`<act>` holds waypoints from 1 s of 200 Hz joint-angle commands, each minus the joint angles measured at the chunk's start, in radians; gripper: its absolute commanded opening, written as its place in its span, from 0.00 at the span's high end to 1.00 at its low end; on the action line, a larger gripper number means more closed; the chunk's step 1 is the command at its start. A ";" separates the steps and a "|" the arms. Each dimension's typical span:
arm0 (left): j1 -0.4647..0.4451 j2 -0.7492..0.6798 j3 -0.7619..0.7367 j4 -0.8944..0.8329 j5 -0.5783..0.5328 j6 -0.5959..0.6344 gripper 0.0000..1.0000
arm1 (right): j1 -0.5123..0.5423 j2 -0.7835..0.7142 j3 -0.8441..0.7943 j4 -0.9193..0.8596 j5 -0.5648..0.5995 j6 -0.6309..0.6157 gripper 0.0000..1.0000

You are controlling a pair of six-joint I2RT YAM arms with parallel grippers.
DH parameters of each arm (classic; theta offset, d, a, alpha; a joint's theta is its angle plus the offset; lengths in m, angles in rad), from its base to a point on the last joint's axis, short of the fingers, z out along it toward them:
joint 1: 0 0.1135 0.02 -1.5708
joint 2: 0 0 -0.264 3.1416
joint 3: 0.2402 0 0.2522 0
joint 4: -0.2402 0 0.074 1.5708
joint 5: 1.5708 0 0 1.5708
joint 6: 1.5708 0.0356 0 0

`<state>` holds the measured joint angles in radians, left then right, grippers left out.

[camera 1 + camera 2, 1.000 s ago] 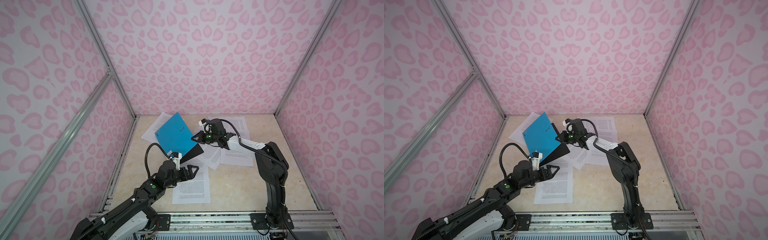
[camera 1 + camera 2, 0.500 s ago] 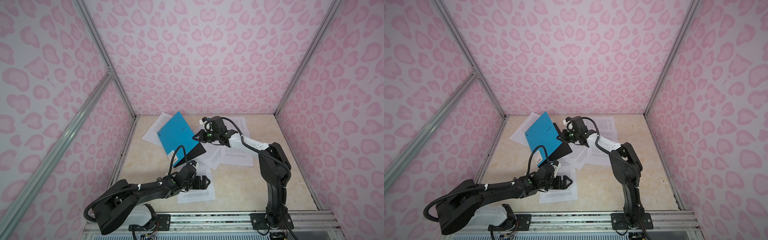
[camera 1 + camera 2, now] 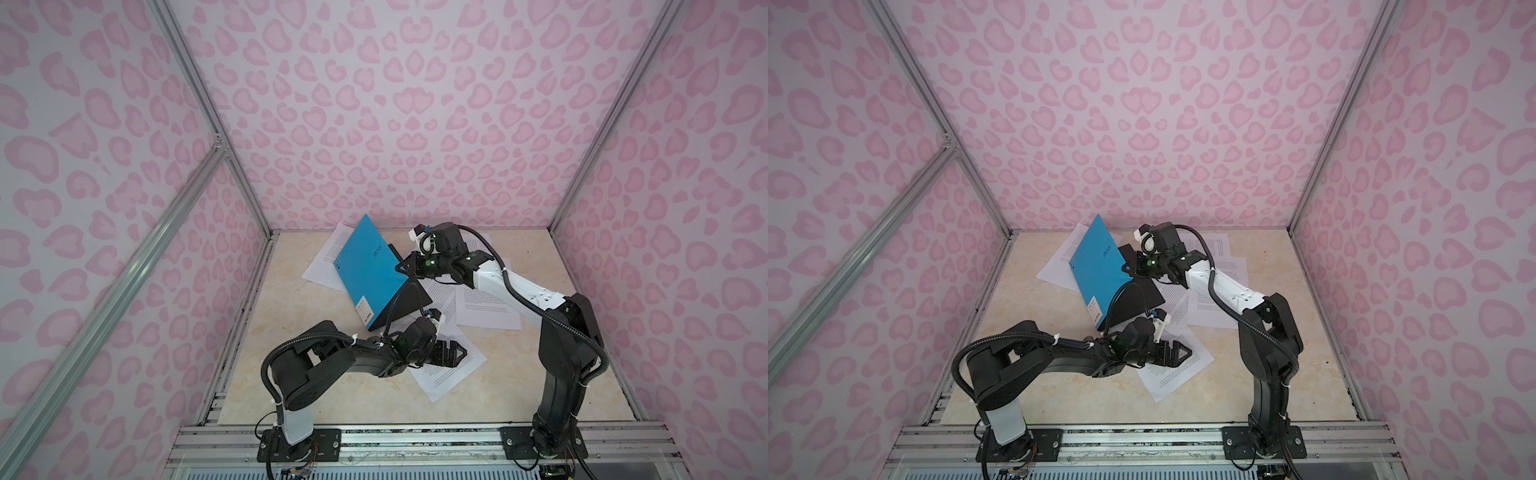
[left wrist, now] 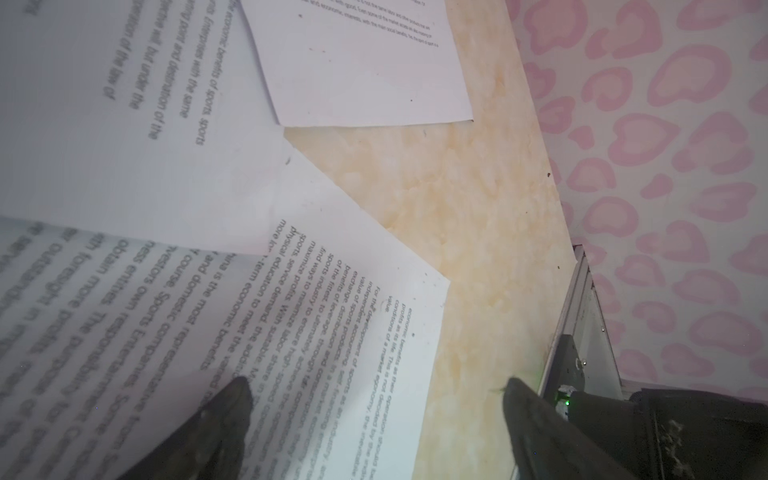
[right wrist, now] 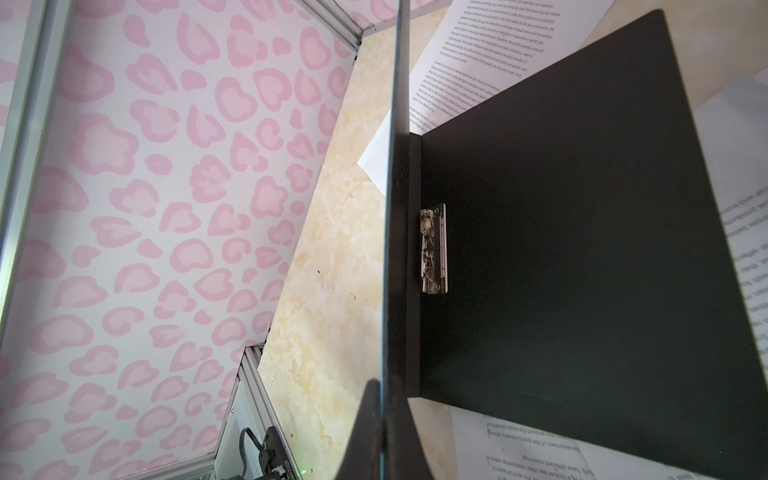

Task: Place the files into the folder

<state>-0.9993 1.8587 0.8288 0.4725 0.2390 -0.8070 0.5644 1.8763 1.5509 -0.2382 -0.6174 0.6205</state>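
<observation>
The tabletop carries the folder, still propped open: the right tool stays pinched shut on the edge of the upright blue cover, and the black inside lies flat and bare. The files lie scattered around and partly under it. Over the last second the left tool, jaws wide and holding nothing, has swung down low onto the front sheet, which has turned askew; probably it is being dragged, and nothing is filed yet. The cover's logo reads "RAY". The white label is too small to read. One sheet's print includes "economic benefits of sports".
</observation>
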 commanded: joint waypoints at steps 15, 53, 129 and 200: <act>-0.004 -0.067 -0.001 -0.152 0.027 0.032 0.03 | -0.012 -0.042 -0.038 -0.030 0.029 -0.048 1.00; -0.021 -0.383 -0.128 -0.255 -0.008 0.091 0.01 | -0.020 -0.096 -0.093 -0.036 0.051 -0.075 1.00; 0.013 -1.011 -0.286 -0.640 -0.151 0.079 0.02 | 0.013 -0.139 -0.074 -0.100 0.117 -0.128 1.00; 0.283 -1.355 -0.257 -1.055 -0.263 0.094 0.02 | 0.116 -0.223 -0.024 -0.099 0.156 -0.095 1.00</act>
<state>-0.7631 0.5297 0.5598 -0.4206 0.0193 -0.7326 0.6426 1.6699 1.5158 -0.3851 -0.4671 0.5026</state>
